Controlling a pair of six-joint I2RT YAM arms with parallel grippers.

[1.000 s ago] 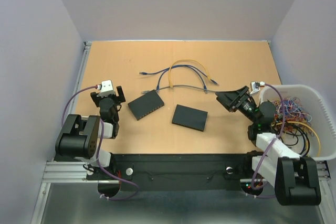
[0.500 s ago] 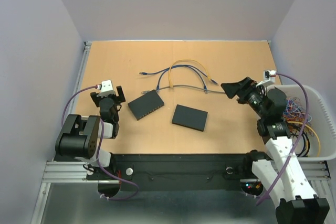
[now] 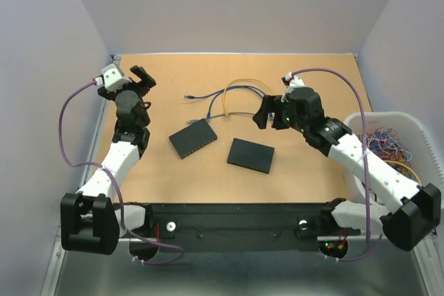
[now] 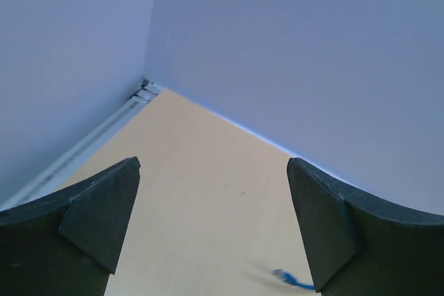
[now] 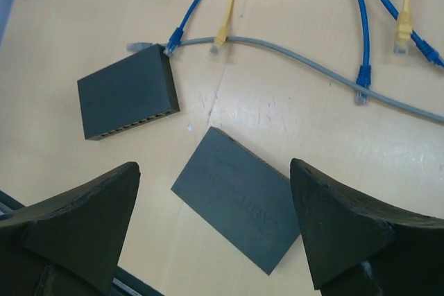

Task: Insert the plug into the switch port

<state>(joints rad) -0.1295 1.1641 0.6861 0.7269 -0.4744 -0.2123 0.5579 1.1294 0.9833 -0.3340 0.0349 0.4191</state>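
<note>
Reach favours my right gripper (image 3: 268, 111): wide open and empty, it hangs above the blue plug (image 5: 363, 75), whose cable (image 5: 356, 19) runs toward the far wall. The ported switch (image 5: 125, 91) lies leftward. My left gripper (image 3: 143, 78), open and empty, hangs well apart.

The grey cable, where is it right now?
In the top view the grey cable lies across the middle of the table, beyond the right switch, its left plug by the far corner of the left switch.
</note>
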